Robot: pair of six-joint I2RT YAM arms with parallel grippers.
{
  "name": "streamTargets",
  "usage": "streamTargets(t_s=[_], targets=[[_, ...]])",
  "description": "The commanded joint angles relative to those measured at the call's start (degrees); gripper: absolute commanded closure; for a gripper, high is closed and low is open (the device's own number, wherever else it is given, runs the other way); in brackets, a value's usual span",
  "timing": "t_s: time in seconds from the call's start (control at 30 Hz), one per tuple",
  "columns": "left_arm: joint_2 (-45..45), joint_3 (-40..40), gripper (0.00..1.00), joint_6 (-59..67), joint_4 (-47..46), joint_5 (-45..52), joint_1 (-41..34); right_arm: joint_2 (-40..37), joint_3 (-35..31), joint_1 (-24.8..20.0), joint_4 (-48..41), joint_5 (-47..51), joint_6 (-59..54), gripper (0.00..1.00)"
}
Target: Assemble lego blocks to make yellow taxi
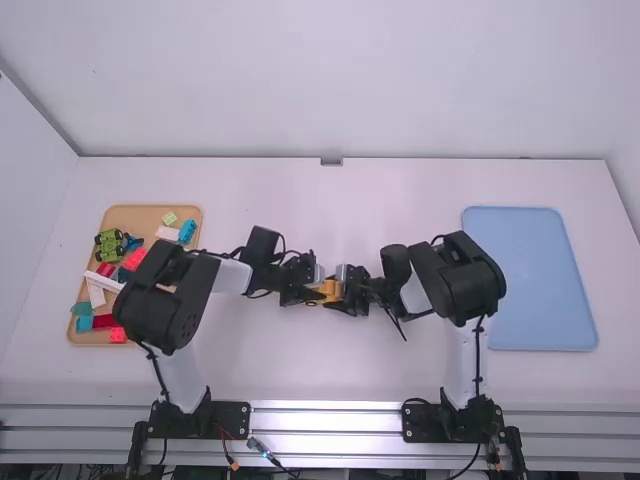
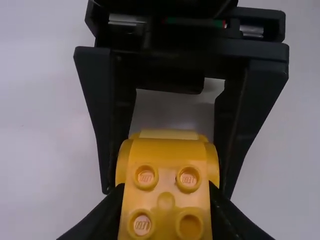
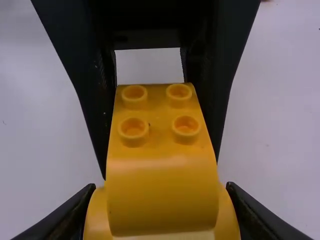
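Above the table's middle, my left gripper (image 1: pixel 310 292) and right gripper (image 1: pixel 348 292) face each other, with the yellow block (image 1: pixel 328 289) between them. In the left wrist view, my left gripper (image 2: pixel 166 212) is part open around the studded end of the yellow block (image 2: pixel 165 172), and the right gripper's dark fingers flank its far end. The right wrist view shows the yellow block (image 3: pixel 157 160) with several studs and a rounded part; my right gripper (image 3: pixel 161 212) is shut on its wider near part. How the block's parts join underneath is hidden.
At the left, a wooden tray (image 1: pixel 150 218) holds a green toy vehicle (image 1: pixel 108 246) and blue, red, white and teal blocks, partly behind the left arm. A light blue tray (image 1: pixel 530 280) lies at the right beside the right arm.
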Motion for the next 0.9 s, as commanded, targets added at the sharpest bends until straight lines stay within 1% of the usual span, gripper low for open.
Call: streamTargets(t_s=[0.0,0.17,0.23,0.27,0.33,0.37,0.4,0.47,0.6,0.73,0.87], targets=[[-1.31,-1.18,0.59,-0.39,-1.01,-1.95,0.44,0.66,-0.17,0.13,-0.59,0.7,0.24,0.47],[-2.97,-1.18,0.57,-0.42,-1.16,-1.97,0.44,0.66,0.0,0.13,-0.61,0.68,0.24,0.47],[-4.85,-1.18,0.49,-0.39,-1.49,-2.01,0.44,0.66,0.15,0.13,-0.66,0.68,0.44,0.47],[-5.14,-1.18,0.48,-0.39,-1.46,-1.99,0.44,0.66,0.17,0.13,-0.66,0.7,0.48,0.47],[-6.75,-1.18,0.4,-0.44,-1.49,-2.4,0.68,0.66,0.15,0.15,-0.66,0.72,0.44,0.47],[-6.88,-1.18,0.38,-0.44,-1.53,-2.45,0.74,0.66,0.15,0.13,-0.63,0.72,0.46,0.47],[-8.37,-1.18,0.16,-0.44,-2.25,-3.43,1.42,0.66,0.15,0.13,-0.83,0.68,0.35,0.47],[-9.33,-1.18,0.01,-0.44,-2.75,-3.41,2.03,0.66,0.15,0.15,-0.83,0.68,0.22,0.47],[-12.68,-1.18,0.01,-0.42,-4.9,-1.09,5.05,0.66,0.15,0.13,-0.79,0.68,0.22,0.47],[-15.76,-1.18,0.01,-0.46,-7.69,4.15,10.84,0.66,0.15,0.15,-0.13,0.07,0.26,0.45],[-16.41,-1.22,0.01,-0.42,-8.87,9.53,16.11,0.66,1.01,1.09,-0.57,-0.15,0.46,0.42]])
